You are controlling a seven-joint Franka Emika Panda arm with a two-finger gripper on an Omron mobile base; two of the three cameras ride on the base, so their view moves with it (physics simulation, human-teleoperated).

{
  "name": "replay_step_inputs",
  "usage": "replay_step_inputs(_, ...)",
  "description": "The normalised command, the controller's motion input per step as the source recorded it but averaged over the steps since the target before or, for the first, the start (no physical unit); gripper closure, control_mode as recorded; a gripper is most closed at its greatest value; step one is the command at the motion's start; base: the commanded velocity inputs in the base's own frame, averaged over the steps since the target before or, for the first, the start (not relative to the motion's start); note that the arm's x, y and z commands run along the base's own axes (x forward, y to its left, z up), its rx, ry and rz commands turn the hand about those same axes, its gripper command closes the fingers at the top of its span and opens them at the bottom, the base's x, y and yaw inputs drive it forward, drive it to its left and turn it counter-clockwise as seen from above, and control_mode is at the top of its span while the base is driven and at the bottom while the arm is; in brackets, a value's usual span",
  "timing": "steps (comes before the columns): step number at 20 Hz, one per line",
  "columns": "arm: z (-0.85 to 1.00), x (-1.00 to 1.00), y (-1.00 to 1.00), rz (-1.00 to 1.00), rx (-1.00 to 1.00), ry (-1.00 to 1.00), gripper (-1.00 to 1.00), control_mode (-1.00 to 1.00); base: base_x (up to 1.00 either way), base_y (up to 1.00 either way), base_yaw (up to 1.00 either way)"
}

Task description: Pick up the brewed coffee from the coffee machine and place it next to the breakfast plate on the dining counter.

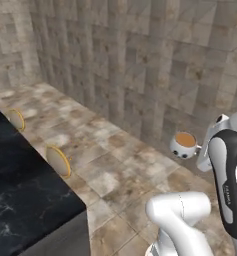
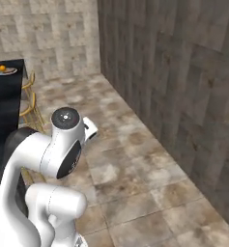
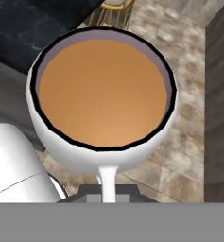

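Note:
The brewed coffee (image 1: 184, 144) is a small white mug of light brown coffee, held in the air over the tiled floor. My gripper (image 1: 201, 151) is shut on the mug's handle (image 3: 107, 180), which runs down from the cup to the jaws in the hand view. The coffee (image 3: 104, 90) sits level in the cup. To the left lies the black marble dining counter (image 1: 20, 185). The breakfast plate (image 2: 6, 71), with a small orange fruit on it, sits far off on the dining counter (image 2: 5, 108). The coffee machine is out of view.
Gold-framed stools (image 1: 58, 160) line the counter's edge, with more of them (image 2: 31, 103) further along. A stone-tiled wall (image 1: 155, 65) runs close along the right. Open tiled floor (image 2: 135, 164) lies between the wall and the counter.

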Motion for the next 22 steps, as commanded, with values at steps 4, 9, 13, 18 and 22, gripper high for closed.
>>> replay_step_inputs(4,0.0,0.0,0.0,0.0,0.0,0.0,1.0,1.0,1.0,-0.67,0.49)
replay_step_inputs(9,0.0,0.0,0.0,0.0,0.0,0.0,1.0,1.0,1.0,-0.5,0.51)
replay_step_inputs(13,0.0,0.0,0.0,0.0,0.0,0.0,1.0,1.0,1.0,-0.39,0.53)
replay_step_inputs(18,0.0,0.0,0.0,0.0,0.0,0.0,1.0,1.0,1.0,-0.43,0.52)
replay_step_inputs(22,0.0,0.0,0.0,0.0,0.0,0.0,1.0,1.0,1.0,-0.43,0.5)
